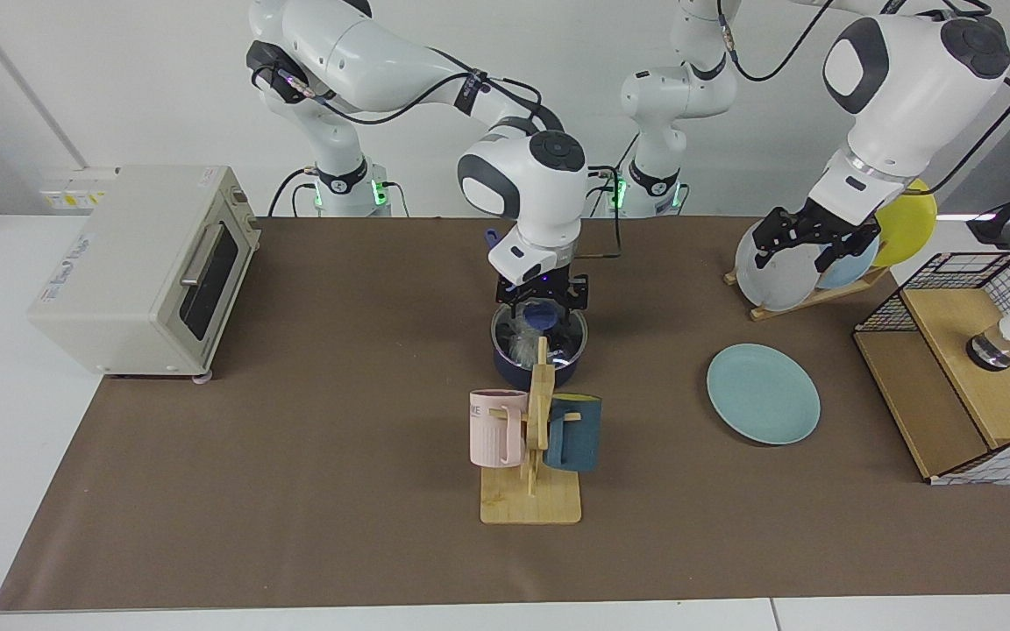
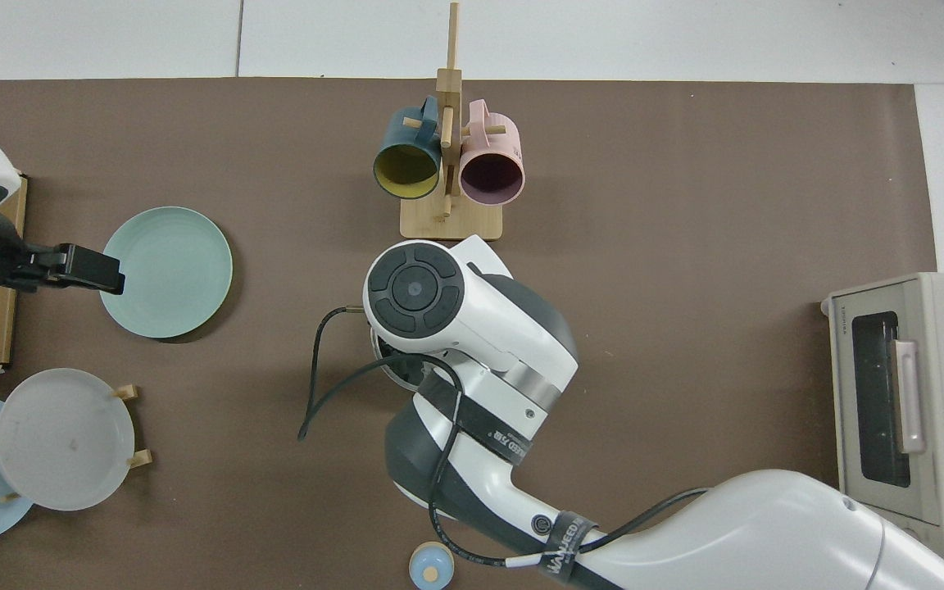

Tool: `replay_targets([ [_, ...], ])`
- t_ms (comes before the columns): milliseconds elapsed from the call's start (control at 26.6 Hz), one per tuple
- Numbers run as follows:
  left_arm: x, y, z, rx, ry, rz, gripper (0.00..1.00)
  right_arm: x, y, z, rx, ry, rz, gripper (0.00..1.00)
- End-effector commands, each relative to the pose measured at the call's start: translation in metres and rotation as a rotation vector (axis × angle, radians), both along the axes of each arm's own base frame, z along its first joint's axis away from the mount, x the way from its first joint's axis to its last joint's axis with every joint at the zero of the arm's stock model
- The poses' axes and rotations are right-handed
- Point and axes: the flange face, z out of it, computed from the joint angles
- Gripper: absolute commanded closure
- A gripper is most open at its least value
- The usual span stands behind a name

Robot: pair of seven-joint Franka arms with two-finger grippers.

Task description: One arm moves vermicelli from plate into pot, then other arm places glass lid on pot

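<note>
The dark navy pot (image 1: 540, 366) stands mid-table behind the mug rack. The glass lid (image 1: 549, 340) lies on it, with its blue knob (image 1: 543, 313) showing. Through the glass, the white vermicelli (image 1: 518, 344) sits inside the pot. My right gripper (image 1: 543, 294) hovers just above the knob, open, a blue light at its base. In the top view the right arm (image 2: 472, 328) covers the pot. The teal plate (image 1: 764, 393) (image 2: 167, 272) lies bare to the right. My left gripper (image 1: 807, 245) (image 2: 83, 270) waits open high over the table near the teal plate.
A wooden mug rack (image 1: 531, 456) with a pink and a dark teal mug stands in front of the pot. A toaster oven (image 1: 141, 263) is at the left, a rack of upright plates (image 1: 785, 267) and a wire-and-wood box (image 1: 970, 368) at the right. A small light blue round object (image 2: 431, 565) lies near the mat's edge.
</note>
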Motion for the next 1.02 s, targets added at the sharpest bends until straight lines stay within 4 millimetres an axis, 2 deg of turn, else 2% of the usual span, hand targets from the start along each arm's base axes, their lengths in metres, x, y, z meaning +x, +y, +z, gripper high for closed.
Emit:
replay_targets([
  [0,-0.004,-0.001,0.005,0.008,-0.007,0.008,0.00,-0.010,0.002,0.043,-0.020,-0.043,-0.014,0.02],
  [226,-0.004,-0.001,0.005,0.008,-0.009,0.008,0.00,-0.019,-0.016,0.080,-0.075,-0.073,0.005,0.02],
  [339,-0.004,0.000,0.005,0.009,-0.007,0.008,0.00,-0.018,-0.038,0.106,-0.089,-0.070,0.026,0.02],
  [452,-0.004,-0.001,0.005,0.008,-0.009,0.008,0.00,-0.011,-0.074,0.136,-0.067,-0.066,0.001,0.02],
  [602,-0.004,0.000,0.005,0.009,-0.007,0.008,0.00,-0.012,-0.129,0.160,-0.076,-0.060,0.037,0.02],
  [715,-0.004,-0.001,0.005,0.008,-0.007,0.008,0.00,-0.013,-0.166,0.170,-0.092,-0.036,0.061,0.02],
  [828,-0.004,-0.001,0.005,0.008,-0.007,0.008,0.00,-0.004,-0.211,0.183,-0.061,-0.028,0.072,0.02],
  [978,-0.004,-0.001,0.005,0.008,-0.009,0.008,0.00,0.004,-0.261,0.185,-0.070,-0.019,0.107,0.02],
])
